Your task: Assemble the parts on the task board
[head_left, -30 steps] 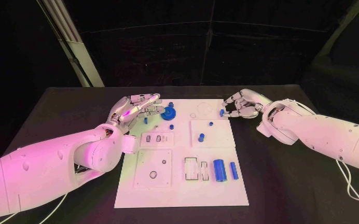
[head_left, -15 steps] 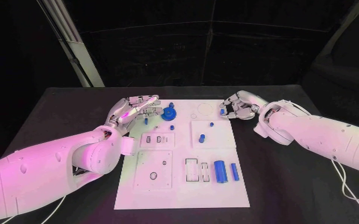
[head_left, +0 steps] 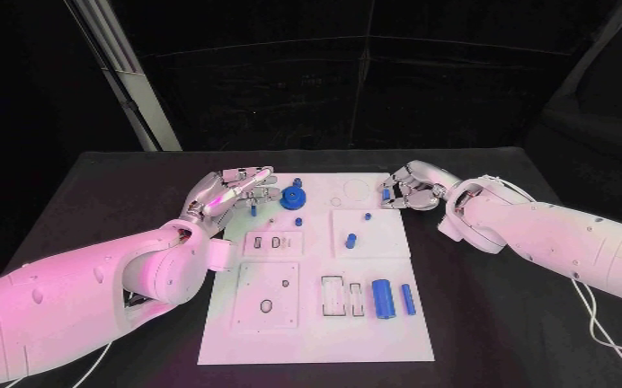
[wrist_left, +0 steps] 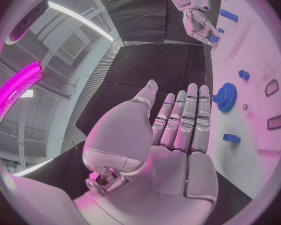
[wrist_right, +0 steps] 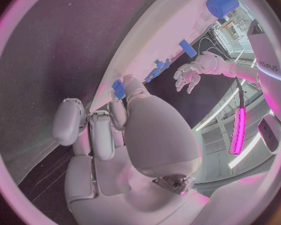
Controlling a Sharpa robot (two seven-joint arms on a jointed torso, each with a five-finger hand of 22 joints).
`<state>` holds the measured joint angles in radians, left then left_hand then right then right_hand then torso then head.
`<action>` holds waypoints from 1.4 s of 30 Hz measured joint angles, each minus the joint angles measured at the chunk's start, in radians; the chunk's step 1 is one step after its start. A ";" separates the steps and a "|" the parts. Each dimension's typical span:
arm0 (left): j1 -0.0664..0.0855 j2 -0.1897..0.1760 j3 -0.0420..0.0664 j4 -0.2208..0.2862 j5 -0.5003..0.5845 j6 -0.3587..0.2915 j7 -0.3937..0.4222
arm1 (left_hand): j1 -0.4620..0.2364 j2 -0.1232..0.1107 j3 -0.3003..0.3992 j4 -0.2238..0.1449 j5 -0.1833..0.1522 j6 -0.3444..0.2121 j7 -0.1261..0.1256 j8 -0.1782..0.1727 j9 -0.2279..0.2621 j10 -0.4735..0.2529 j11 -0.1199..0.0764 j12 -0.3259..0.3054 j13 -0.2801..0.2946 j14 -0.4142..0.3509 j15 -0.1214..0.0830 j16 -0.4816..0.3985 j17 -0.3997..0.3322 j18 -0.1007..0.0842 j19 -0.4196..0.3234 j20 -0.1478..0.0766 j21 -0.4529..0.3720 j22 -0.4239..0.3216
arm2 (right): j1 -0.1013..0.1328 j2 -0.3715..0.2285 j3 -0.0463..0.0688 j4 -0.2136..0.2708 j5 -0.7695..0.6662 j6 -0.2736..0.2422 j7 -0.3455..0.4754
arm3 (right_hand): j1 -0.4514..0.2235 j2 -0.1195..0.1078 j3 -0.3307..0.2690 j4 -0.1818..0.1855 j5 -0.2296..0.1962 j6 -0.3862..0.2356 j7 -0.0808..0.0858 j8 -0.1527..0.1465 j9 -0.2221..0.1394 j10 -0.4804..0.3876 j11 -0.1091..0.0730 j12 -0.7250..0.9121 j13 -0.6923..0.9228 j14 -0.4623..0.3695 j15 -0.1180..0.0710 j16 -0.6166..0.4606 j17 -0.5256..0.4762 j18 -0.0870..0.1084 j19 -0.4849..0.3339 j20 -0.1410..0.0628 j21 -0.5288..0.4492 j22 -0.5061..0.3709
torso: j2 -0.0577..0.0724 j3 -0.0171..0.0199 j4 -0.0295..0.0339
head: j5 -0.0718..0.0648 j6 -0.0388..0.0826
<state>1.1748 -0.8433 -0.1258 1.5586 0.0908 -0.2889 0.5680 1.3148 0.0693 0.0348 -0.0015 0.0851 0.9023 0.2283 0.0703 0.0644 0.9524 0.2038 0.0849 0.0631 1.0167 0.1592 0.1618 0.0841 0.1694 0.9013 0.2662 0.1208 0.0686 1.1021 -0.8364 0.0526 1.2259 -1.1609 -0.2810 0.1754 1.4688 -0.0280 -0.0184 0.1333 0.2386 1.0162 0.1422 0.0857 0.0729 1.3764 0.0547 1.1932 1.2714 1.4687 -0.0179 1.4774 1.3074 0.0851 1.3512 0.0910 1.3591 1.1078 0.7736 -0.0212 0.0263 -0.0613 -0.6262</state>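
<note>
The white task board (head_left: 324, 334) lies in the middle of the black table. A blue gear (head_left: 294, 197) (wrist_left: 226, 97) sits near its far left corner. My left hand (head_left: 234, 186) (wrist_left: 178, 130) hovers just left of the gear, fingers straight and side by side, holding nothing. At the board's far right edge my right hand (head_left: 415, 187) (wrist_right: 109, 125) (wrist_left: 200, 22) is curled in. Its thumb and a finger stand around a small blue part (head_left: 385, 193) (wrist_right: 118, 89). I cannot tell whether that part touches the board.
A thick blue cylinder (head_left: 380, 296) and a slim blue bar (head_left: 407, 299) lie near the board's right front. Small blue pegs (head_left: 349, 242) (head_left: 297, 221) stand mid-board, another (head_left: 253, 210) by my left hand. Pale recessed plates (head_left: 266, 292) occupy the left half.
My right hand has crept slightly left toward the board, the small blue part staying at its fingertips. The left hand has hardly moved.
</note>
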 measured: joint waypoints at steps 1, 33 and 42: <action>0.000 0.000 0.000 0.000 0.000 0.000 0.000 | 0.000 0.000 0.000 0.000 0.000 0.000 0.000 0.000 0.000 0.000 0.000 0.000 0.000 0.000 0.000 0.000 0.000 0.000 0.000 0.000 0.000 0.000 | 0.000 0.000 0.000 0.000 -0.001 0.000 0.000 | 0.001 0.001 0.000 0.000 -0.002 0.002 -0.002 0.001 0.001 0.001 -0.001 0.000 0.000 0.000 0.000 0.000 0.000 0.000 0.000 0.000 0.000 0.000 | 0.001 0.0000 0.0003 | 0.000 0.000; 0.000 -0.002 0.000 0.000 0.000 0.000 0.000 | 0.000 0.000 0.003 -0.003 0.000 0.000 0.000 0.000 0.000 0.000 0.000 0.000 0.000 0.000 0.000 0.000 -0.001 0.000 0.004 0.004 0.000 0.000 | 0.003 -0.005 0.002 0.002 -0.005 -0.018 0.007 | -0.021 -0.010 -0.014 -0.002 -0.020 -0.033 0.008 -0.020 -0.011 -0.007 0.006 -0.017 -0.024 -0.004 -0.004 0.004 0.000 0.000 0.004 -0.004 0.004 0.000 | 0.010 0.0020 0.0090 | -0.013 0.009; 0.000 -0.002 0.000 0.000 -0.001 0.000 -0.001 | 0.000 0.000 0.003 -0.003 0.000 0.000 0.000 0.000 0.000 0.000 0.000 0.000 0.000 0.000 0.000 0.000 -0.001 0.000 0.004 0.004 0.000 0.000 | 0.002 -0.010 0.002 0.008 -0.006 -0.024 0.007 | -0.023 -0.013 -0.021 -0.001 -0.024 -0.046 0.008 -0.020 -0.010 -0.014 0.006 -0.020 -0.028 -0.004 -0.004 0.004 0.000 0.000 0.004 -0.004 0.004 -0.001 | 0.012 0.0021 0.0111 | -0.016 0.011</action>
<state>1.1748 -0.8457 -0.1258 1.5590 0.0902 -0.2890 0.5671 1.3148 0.0693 0.0375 -0.0042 0.0851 0.9023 0.2283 0.0703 0.0644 0.9524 0.2038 0.0849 0.0630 1.0167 0.1592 0.1618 0.0830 0.1694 0.9048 0.2698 0.1208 0.0686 1.1046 -0.8465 0.0544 1.2335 -1.1670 -0.3052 0.1820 1.4454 -0.0410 -0.0394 0.1320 0.2148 0.9703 0.1506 0.0657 0.0633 1.3627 0.0608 1.1732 1.2434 1.4650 -0.0216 1.4811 1.3073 0.0851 1.3548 0.0873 1.3628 1.1066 0.7857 -0.0191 0.0374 -0.0777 -0.6155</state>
